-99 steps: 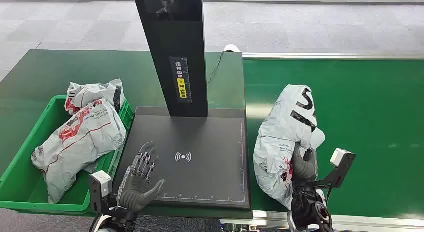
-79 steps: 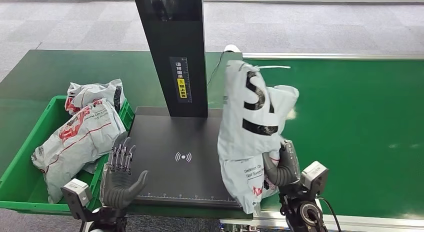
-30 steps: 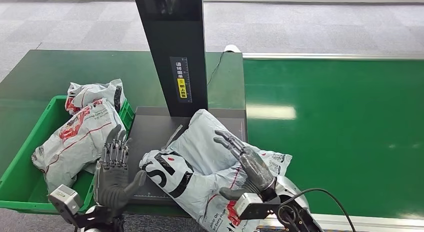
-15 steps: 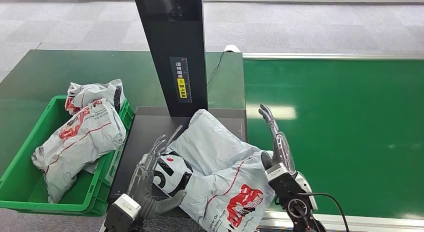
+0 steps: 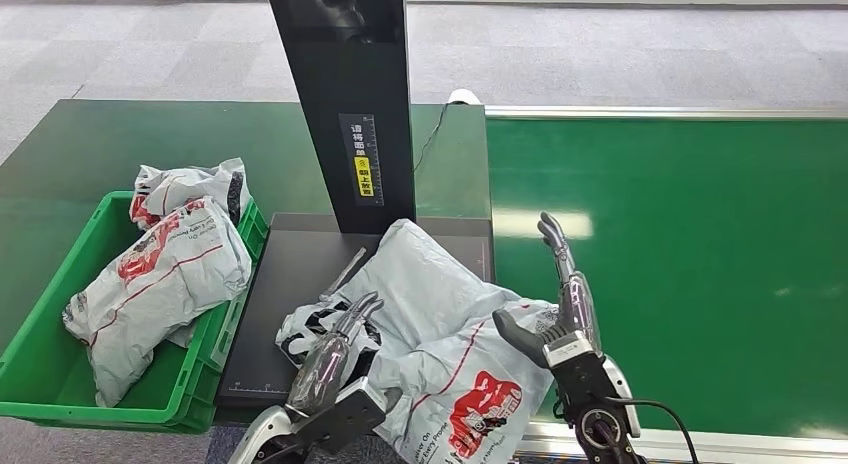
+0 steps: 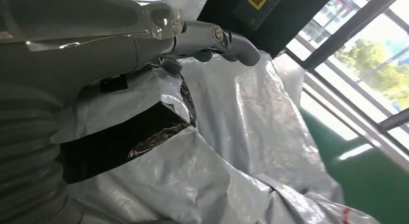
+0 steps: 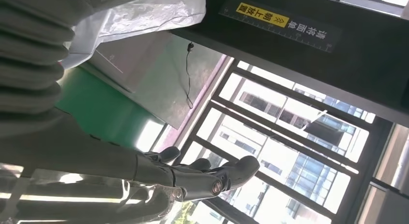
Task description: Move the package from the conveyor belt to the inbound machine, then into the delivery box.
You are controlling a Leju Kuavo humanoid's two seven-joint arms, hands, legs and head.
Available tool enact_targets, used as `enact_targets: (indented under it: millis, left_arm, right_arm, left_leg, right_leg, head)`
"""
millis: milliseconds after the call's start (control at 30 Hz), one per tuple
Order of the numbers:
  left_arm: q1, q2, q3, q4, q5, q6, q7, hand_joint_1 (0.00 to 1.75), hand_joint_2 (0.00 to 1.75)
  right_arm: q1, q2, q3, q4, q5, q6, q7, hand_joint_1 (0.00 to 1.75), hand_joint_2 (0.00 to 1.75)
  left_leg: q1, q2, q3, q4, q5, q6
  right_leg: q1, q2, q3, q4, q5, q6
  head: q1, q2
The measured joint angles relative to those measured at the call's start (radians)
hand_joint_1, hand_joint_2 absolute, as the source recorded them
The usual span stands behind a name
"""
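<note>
A grey-white plastic package (image 5: 430, 324) with black and red print lies on the black plate of the inbound machine (image 5: 290, 274), its near end hanging over the front edge. My left hand (image 5: 335, 352) rests its straight fingers on the package's left end, over the black print; up close, the left hand (image 6: 120, 35) lies flat on the crinkled package (image 6: 251, 137). My right hand (image 5: 562, 304) stands open beside the package's right edge, fingers pointing up and holding nothing. In the right wrist view the right hand (image 7: 193, 178) is spread in the air, a corner of the package (image 7: 144, 11) behind it.
The machine's black column (image 5: 350, 104) rises behind the plate. A green delivery box (image 5: 60, 274) at the left holds two more bags (image 5: 160, 274). The green conveyor belt (image 5: 700, 234) runs to the right. A thin cable (image 5: 430, 134) trails behind the column.
My right hand carried the package from the belt onto the machine plate and let go. In the last half second my left hand slid onto the package's left end.
</note>
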Motion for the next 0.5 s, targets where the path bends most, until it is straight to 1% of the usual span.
enact_targets:
  millis: [100,133,167,233,267,300,500]
  left_arm:
    - [-0.008,0.000,0.000,0.026,-0.016,0.009,0.021,0.00,1.75]
    - [-0.010,0.000,0.000,0.033,-0.019,0.012,0.025,0.30,1.75]
    - [-0.011,0.000,0.000,0.038,-0.023,0.014,0.028,0.69,1.75]
    - [-0.012,0.000,0.001,0.047,-0.028,0.017,0.031,1.53,1.75]
    - [-0.013,0.000,0.001,0.051,-0.029,0.018,0.031,1.65,1.75]
    - [-0.013,0.000,0.001,0.054,-0.029,0.020,0.029,1.70,1.75]
    - [-0.013,0.000,0.001,0.060,-0.023,0.053,-0.001,1.72,1.75]
  right_arm:
    - [0.013,0.003,-0.004,-0.010,0.005,-0.006,0.003,0.00,1.75]
    - [0.017,0.004,-0.005,-0.014,0.006,-0.007,0.004,0.00,1.75]
    - [0.020,0.005,-0.007,-0.017,0.006,-0.008,0.004,0.00,1.75]
    - [0.027,0.006,-0.009,-0.022,0.006,-0.009,0.005,0.00,1.75]
    - [0.030,0.006,-0.009,-0.025,0.007,-0.009,0.006,0.00,1.75]
    - [0.033,0.006,-0.010,-0.027,0.007,-0.010,0.006,0.00,1.75]
    - [0.045,0.007,-0.013,-0.040,0.008,-0.012,0.010,0.00,1.75]
  left_leg:
    - [0.000,0.000,0.000,0.000,0.000,0.000]
    - [0.000,0.000,0.000,0.000,0.000,0.000]
    - [0.000,0.000,0.000,0.000,0.000,0.000]
    - [0.000,0.000,0.000,0.000,0.000,0.000]
    - [0.000,0.000,0.000,0.000,0.000,0.000]
    - [0.000,0.000,0.000,0.000,0.000,0.000]
    - [0.000,0.000,0.000,0.000,0.000,0.000]
  right_leg:
    - [0.000,0.000,0.000,0.000,0.000,0.000]
    - [0.000,0.000,0.000,0.000,0.000,0.000]
    - [0.000,0.000,0.000,0.000,0.000,0.000]
    - [0.000,0.000,0.000,0.000,0.000,0.000]
    - [0.000,0.000,0.000,0.000,0.000,0.000]
    - [0.000,0.000,0.000,0.000,0.000,0.000]
    - [0.000,0.000,0.000,0.000,0.000,0.000]
  head:
    - [0.000,0.000]
    - [0.000,0.000]
    - [0.000,0.000]
    - [0.000,0.000]
    - [0.000,0.000]
    - [0.000,0.000]
    - [0.000,0.000]
